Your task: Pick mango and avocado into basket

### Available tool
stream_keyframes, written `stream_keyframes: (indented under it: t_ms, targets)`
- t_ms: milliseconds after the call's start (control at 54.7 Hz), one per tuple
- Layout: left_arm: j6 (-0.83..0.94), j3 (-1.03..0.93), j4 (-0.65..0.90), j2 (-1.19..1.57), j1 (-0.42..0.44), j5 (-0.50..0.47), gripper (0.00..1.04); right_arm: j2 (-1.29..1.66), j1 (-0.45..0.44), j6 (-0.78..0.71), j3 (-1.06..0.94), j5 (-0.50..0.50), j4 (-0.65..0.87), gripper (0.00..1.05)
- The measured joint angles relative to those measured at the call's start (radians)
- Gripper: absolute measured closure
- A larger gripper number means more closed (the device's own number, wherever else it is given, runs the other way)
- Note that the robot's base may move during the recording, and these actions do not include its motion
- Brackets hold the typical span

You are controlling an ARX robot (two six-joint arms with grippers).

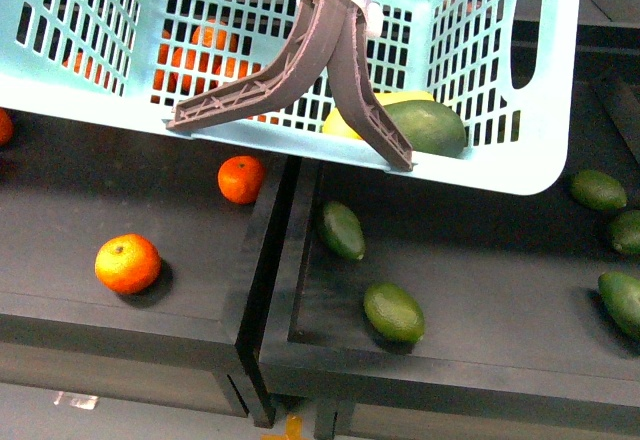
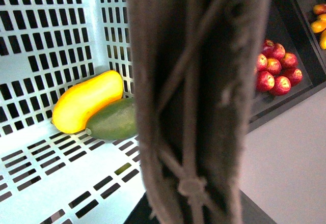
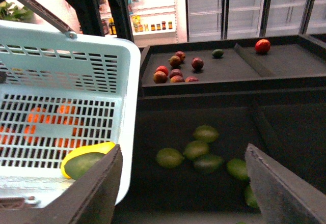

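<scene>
Resting together in the basket (image 3: 127, 81) beside the spread, empty right claw (image 3: 183, 183), mango (image 2: 86, 102) and avocado (image 2: 114, 119) look delivered; left claw's state cannot be told

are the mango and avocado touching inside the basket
Touching. The left wrist view shows the mango lying against the avocado on the basket floor, with no gap showing where their sides meet.
</scene>
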Motion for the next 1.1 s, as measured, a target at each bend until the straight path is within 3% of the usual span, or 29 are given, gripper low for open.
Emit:
stream_keyframes:
  t_ms: [73,146,201,420,548,1097]
  targets:
    - [-0.001,0.000,0.000,0.000,0.000,0.000,0.98,-0.019,-0.017,-0.043,-0.015,-0.017,-0.002,0.43]
    - [0.000,0.000,0.000,0.000,0.000,0.000,0.98,-0.042,-0.090,-0.066,-0.029,-0.119,-0.013,0.55]
    - [0.000,0.000,0.000,0.000,0.000,0.000,0.98,-0.059,-0.140,-0.077,-0.039,-0.137,-0.020,0.68]
    - [0.000,0.000,0.000,0.000,0.000,0.001,0.98,-0.109,-0.151,-0.089,-0.060,-0.145,-0.044,1.03]
    - [0.000,0.000,0.000,0.000,-0.001,0.001,0.98,-0.225,-0.153,-0.092,-0.074,-0.147,-0.171,1.02]
    - [0.000,0.000,0.000,0.000,-0.001,0.001,0.98,-0.287,-0.153,-0.092,-0.112,-0.148,-0.174,1.02]
